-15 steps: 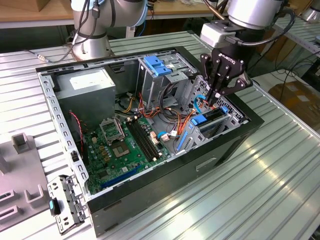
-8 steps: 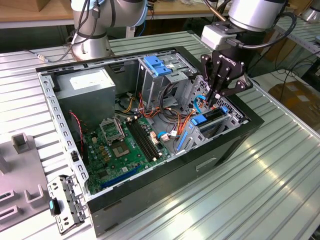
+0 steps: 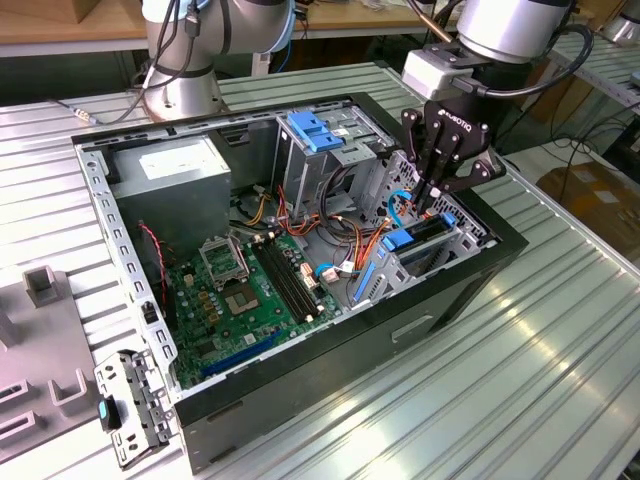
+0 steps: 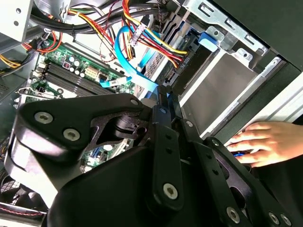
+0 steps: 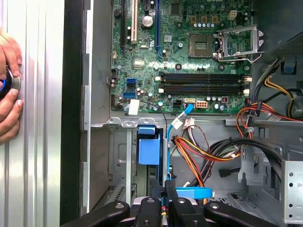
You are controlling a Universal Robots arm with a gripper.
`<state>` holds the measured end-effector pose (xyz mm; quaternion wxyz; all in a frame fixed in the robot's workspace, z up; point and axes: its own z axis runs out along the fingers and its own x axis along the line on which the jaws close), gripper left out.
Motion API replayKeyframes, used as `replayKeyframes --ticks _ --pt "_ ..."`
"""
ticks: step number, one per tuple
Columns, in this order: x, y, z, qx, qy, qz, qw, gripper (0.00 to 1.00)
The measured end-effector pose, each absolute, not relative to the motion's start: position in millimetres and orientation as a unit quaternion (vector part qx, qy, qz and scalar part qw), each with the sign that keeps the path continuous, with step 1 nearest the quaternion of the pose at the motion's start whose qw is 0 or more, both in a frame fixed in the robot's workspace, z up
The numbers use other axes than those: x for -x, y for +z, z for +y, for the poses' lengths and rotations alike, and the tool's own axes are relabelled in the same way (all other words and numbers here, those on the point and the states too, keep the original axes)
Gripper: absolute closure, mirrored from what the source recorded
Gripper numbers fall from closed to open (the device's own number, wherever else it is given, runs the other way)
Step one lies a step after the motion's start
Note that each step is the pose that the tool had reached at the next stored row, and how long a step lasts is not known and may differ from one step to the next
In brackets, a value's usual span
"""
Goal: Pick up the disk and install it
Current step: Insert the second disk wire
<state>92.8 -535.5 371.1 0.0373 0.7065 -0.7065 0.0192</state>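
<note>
My hand [image 3: 432, 196]: low over the drive bay at the front corner of the open computer case [image 3: 300, 400], on the exterior view's right. My fingers [image 4: 165, 118] are drawn in narrow, close side by side.

Grip: I think they pinch the end of the blue flat cable, but my own linkage hides the contact in both wrist views, so I cannot say for sure.

Disk [image 3: 425, 235]: standing on edge in the bay, a dark slab with blue rails, most of it already down between the metal walls of the cage [image 3: 470, 235].

Beside it: a blue flat cable [image 4: 124, 61] and a bundle of coloured wires [image 5: 208, 151] run close past the bay; the green board [image 3: 250, 290] lies further in.

Person: a hand [image 4: 258, 142] rests on the table just outside the case wall.

Risk: if the disk goes down tilted, its rails could jam against the cage. The blue cable or the wires could get trapped under it. A loose pinch could let the cable slip. The person's hand is near my path.
</note>
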Motion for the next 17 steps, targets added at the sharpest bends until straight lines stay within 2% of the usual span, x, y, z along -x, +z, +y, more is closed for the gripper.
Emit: replayKeyframes --ticks 2,6,11,17 --pt "-90.9 371.1 -535.6 -0.706 0.022 -0.707 0.034 0.84" --pt "-86.0 370.2 -537.4 -0.706 0.027 -0.707 0.018 0.84" --pt "-83.8 369.0 -540.2 -0.706 0.032 -0.708 0.004 0.84" --pt "-83.3 368.1 -541.2 -0.706 0.031 -0.708 -0.002 0.84"
